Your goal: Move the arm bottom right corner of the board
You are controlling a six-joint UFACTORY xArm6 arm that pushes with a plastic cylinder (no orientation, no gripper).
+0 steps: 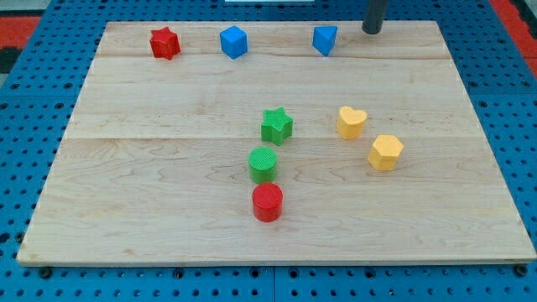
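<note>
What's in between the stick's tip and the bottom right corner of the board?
In the camera view, nothing sits squarely between my tip and that corner; the yellow heart and yellow hexagon lie just left of that line.

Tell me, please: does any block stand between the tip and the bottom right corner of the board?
Nothing visible does. My tip is at the view's top, right of the blue block. A straight path to the bottom right corner passes right of the yellow heart and the yellow hexagon block, over bare wood.

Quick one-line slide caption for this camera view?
My tip at the board's top edge, right of the blue block, far from the bottom-right corner.
</note>
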